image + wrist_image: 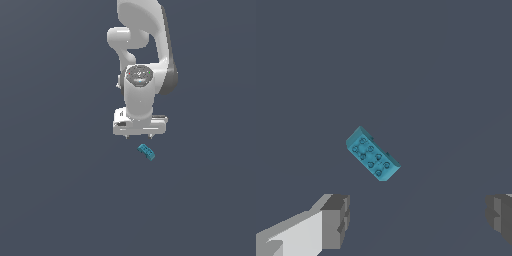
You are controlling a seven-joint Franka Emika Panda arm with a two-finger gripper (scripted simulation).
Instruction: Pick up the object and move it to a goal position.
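Note:
The object is a tiny teal-blue oblong block (pixel 146 151) with small bumps on top, lying flat on the dark grey surface. It lies at an angle in the wrist view (pixel 372 154). My white gripper (pixel 139 135) hangs above the surface, just behind the block and slightly to the exterior view's left of it. In the wrist view the gripper (pixel 418 220) is open wide and empty, with grey fingertips (pixel 336 220) far apart. The block lies ahead of the fingers, not between them.
The dark grey surface (pixel 60 190) stretches all around with nothing else on it. The white arm (pixel 142 45) rises behind the gripper toward the top of the exterior view.

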